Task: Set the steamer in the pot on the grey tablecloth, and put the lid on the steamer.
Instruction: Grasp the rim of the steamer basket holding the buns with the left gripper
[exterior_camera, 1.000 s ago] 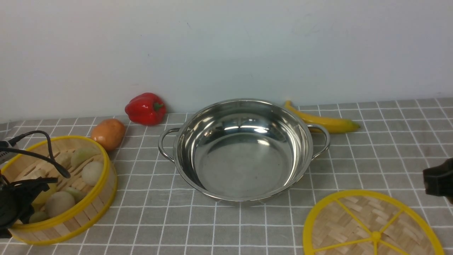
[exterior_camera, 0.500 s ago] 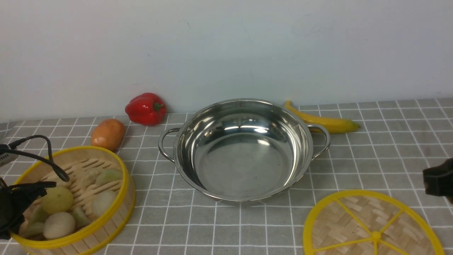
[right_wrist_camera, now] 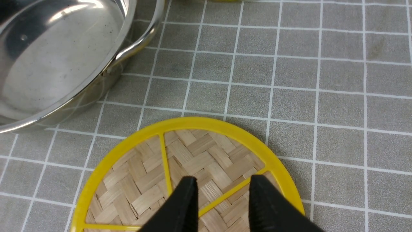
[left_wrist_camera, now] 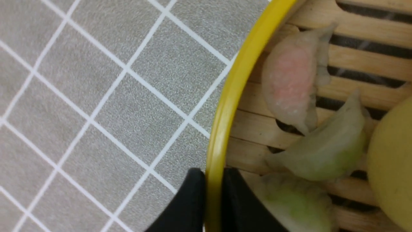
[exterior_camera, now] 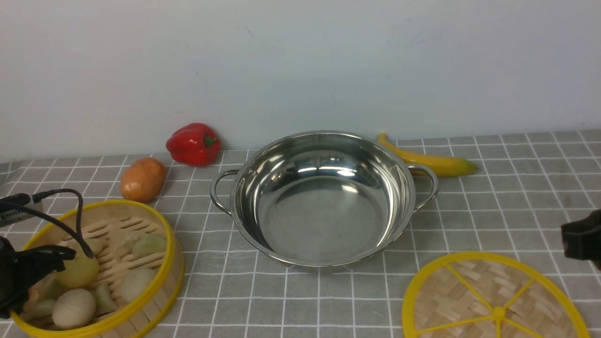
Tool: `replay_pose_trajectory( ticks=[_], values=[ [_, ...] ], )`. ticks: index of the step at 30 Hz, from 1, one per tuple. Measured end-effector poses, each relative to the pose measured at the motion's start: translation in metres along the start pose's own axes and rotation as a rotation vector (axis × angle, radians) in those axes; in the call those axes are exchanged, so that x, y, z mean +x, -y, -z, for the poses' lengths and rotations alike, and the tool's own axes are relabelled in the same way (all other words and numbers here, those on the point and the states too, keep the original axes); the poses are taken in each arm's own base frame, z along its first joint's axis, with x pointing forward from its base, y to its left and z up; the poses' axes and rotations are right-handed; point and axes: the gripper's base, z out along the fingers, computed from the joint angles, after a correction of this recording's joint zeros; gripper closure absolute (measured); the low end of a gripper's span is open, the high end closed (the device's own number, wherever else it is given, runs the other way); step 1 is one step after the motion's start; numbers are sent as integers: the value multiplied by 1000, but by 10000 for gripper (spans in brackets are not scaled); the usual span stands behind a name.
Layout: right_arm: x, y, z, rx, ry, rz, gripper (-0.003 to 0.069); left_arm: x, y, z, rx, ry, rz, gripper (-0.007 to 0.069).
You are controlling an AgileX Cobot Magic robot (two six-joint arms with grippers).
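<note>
The steamer (exterior_camera: 172, 249), a bamboo basket with yellow rims and dumplings inside, is at the front left of the grey tablecloth (exterior_camera: 516, 188). My left gripper (exterior_camera: 51, 258) is shut on its rim (left_wrist_camera: 238, 80), one finger inside the basket and one outside (left_wrist_camera: 212, 175). The empty steel pot (exterior_camera: 324, 220) stands in the middle, its wall also in the right wrist view (right_wrist_camera: 58, 64). The woven lid (exterior_camera: 469, 291) lies flat at the front right. My right gripper (right_wrist_camera: 222, 187) hovers open over the lid (right_wrist_camera: 193, 151), holding nothing; in the front view only its black body (exterior_camera: 582, 239) shows.
A red pepper (exterior_camera: 193, 143) and a brown potato (exterior_camera: 143, 178) lie behind the steamer. A banana (exterior_camera: 432, 162) rests behind the pot's right handle. A pale wall closes off the back. Left arm cables (exterior_camera: 70, 220) hang over the steamer.
The steamer has shifted to the right and nearer the front edge with my left gripper on its rim, and it looks less tilted. The right arm, pot and lid have not moved.
</note>
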Motion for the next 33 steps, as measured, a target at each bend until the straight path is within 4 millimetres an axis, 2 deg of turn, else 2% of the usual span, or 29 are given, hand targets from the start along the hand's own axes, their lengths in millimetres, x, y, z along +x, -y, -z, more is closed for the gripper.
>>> replay_pose_trajectory(
  ticks=[22,28,33],
  values=[
    [0,0,0,0,2,0,416,0,-1,3,12,-3,-45,582],
    [0,0,0,0,2,0,416,0,-6,24,15,16,-70,582],
    [0,0,0,0,2,0,416,-15,-15,52,-15,33,-99,582]
  ],
)
